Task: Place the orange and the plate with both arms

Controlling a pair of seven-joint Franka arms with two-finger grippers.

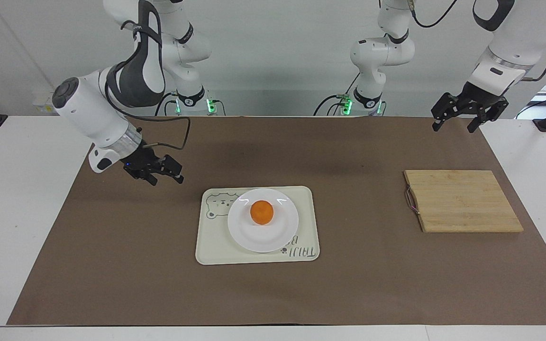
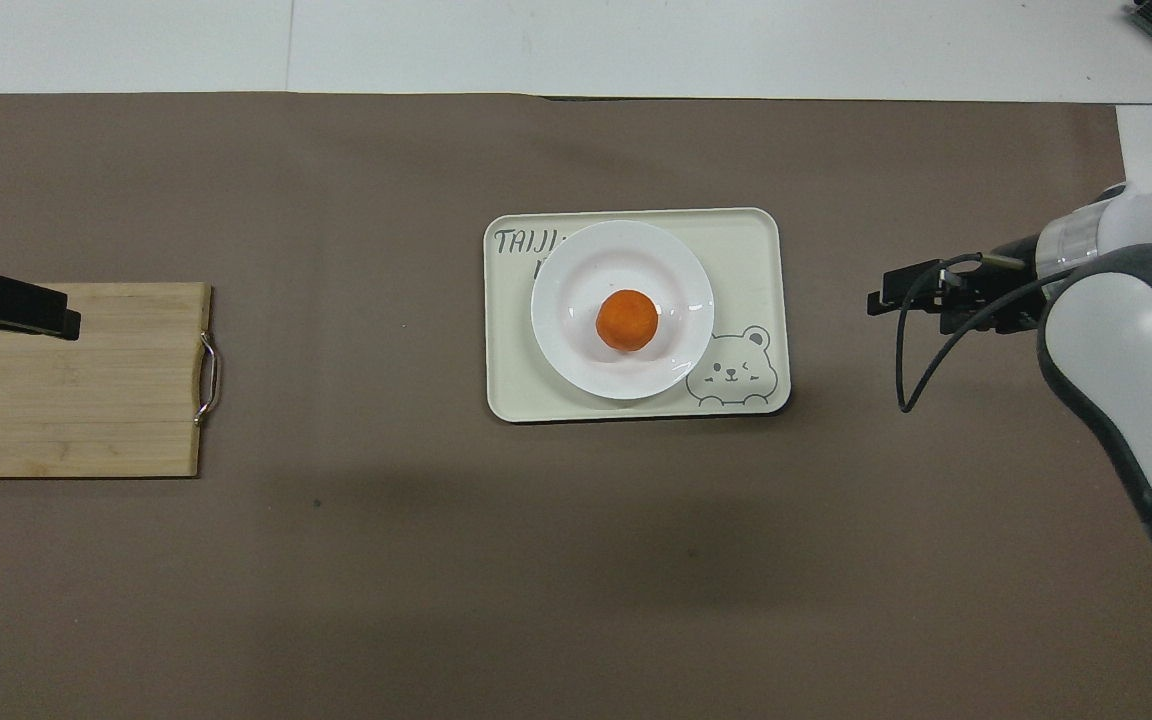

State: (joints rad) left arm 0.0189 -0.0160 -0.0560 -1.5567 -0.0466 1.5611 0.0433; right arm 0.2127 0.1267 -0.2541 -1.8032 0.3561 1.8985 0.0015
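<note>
Orange [image 1: 261, 211] sits on plate [image 1: 254, 237], both tools open.

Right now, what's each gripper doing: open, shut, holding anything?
Left gripper: open, empty, up over the mat by the cutting board.
Right gripper: open, empty, clear of the plate.

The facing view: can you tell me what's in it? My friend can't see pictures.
An orange sits on a white plate, which rests on a cream tray mid-table. The right gripper hangs open over the brown mat beside the tray; the left gripper waits open over the table's edge, with a wooden cutting board farther out from the robots.
</note>
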